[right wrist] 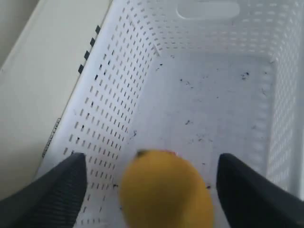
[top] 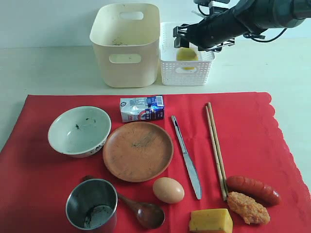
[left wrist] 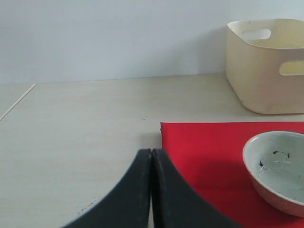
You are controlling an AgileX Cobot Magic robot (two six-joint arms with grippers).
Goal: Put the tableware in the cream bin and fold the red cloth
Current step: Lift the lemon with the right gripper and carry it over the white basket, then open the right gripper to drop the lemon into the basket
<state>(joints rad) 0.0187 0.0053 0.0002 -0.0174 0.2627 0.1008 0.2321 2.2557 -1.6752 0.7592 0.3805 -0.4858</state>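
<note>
Right pincer [right wrist: 152, 164] gapes wide over the lemon [right wrist: 166, 190] beside the cream bin [top: 125, 68]; left pincer [left wrist: 151, 156] is pinched closed. Bowl [top: 77, 131], plate [top: 138, 151] and cup [top: 92, 208] sit on the red cloth [top: 243, 145] in front of that bin; folding early would likely spill them.

1. Right gripper [top: 183, 40] hangs over white basket [top: 187, 75], far side; lemon [top: 187, 54] inside.
2. Cream bin [top: 125, 46] just left of the basket.
3. Red cloth [top: 243, 116] spread flat, near side, carrying bowl [top: 79, 130], plate [top: 138, 150], cup [top: 92, 204], spoon [top: 146, 212], knife [top: 187, 158], chopsticks [top: 215, 145].

Tableware [top: 138, 151] lies on red cloth [top: 252, 141] near cream bin [top: 125, 73].
</note>
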